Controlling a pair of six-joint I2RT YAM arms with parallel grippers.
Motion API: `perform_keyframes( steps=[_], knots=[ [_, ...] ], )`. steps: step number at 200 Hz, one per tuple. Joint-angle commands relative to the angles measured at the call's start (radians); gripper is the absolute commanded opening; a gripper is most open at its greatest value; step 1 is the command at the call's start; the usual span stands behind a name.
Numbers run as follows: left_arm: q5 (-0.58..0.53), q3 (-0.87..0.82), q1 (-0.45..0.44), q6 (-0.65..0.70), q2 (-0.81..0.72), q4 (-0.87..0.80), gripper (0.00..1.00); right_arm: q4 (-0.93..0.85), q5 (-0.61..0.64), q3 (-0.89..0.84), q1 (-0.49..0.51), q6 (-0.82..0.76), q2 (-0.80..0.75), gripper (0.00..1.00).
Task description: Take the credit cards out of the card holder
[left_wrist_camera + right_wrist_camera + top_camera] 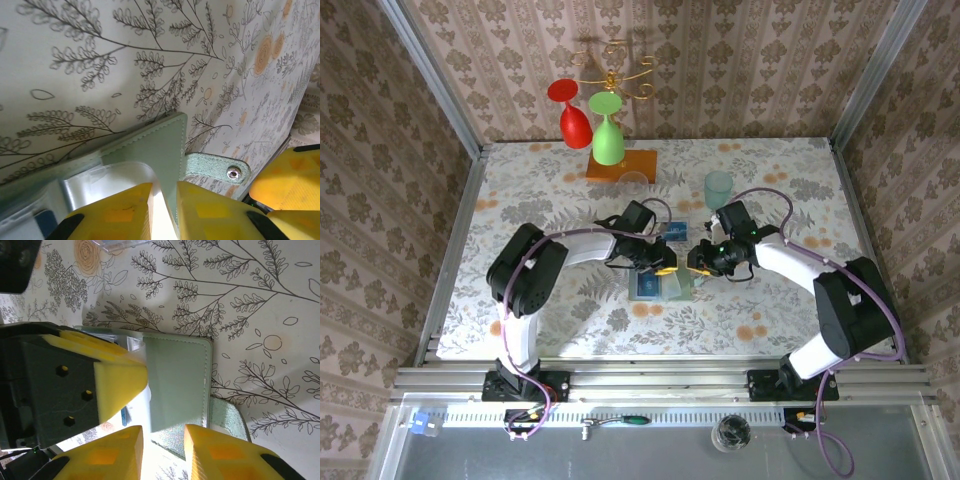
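**Two grippers on one card holder, mid-table**

My left gripper [165, 194] has its jaws set narrow. They are slightly apart at the clear window of the card holder [150, 150]. I judge this position is meant to pin the wallet so that its pockets can be reached.

My right gripper [163, 434] is likewise narrow and straddles the near edge of the same pale green panel. Whether its pads actually press on the panel I cannot tell.

The holder lies open on the floral table [100, 45] between the two wrists, with its snap tab [216, 170] flat beside it. A blue card [648, 286] sits in the left-hand panel (so, by my reading, extraction is not yet done).

Views compared:
- **Left wrist camera:** it gives the snap and the stitching.
- **Right wrist camera:** it gives the other arm's yellow finger [120, 382] from the side, lying against the window.
- **Top camera:** it gives both arms converging from either side, with a teal cup [718, 188] well apart behind them.
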Motion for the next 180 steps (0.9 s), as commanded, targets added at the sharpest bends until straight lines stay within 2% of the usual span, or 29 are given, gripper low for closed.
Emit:
perform_keyframes(
  steps=[1,47,128,180],
  knots=[
    [0.035,0.033,-0.008,0.001,0.013,-0.010,0.20,-0.030,0.023,-0.022,-0.006,-0.012,-0.035,0.28],
    [0.038,0.054,0.006,0.019,-0.022,-0.030,0.27,-0.021,0.013,-0.006,-0.006,0.008,-0.032,0.29],
    [0.061,0.098,0.058,0.050,-0.073,-0.065,0.27,-0.013,-0.013,0.080,0.003,0.044,0.025,0.29],
    [0.053,-0.036,0.098,0.033,-0.142,-0.001,0.27,0.000,-0.026,0.139,0.044,0.069,0.104,0.29]
  ],
)
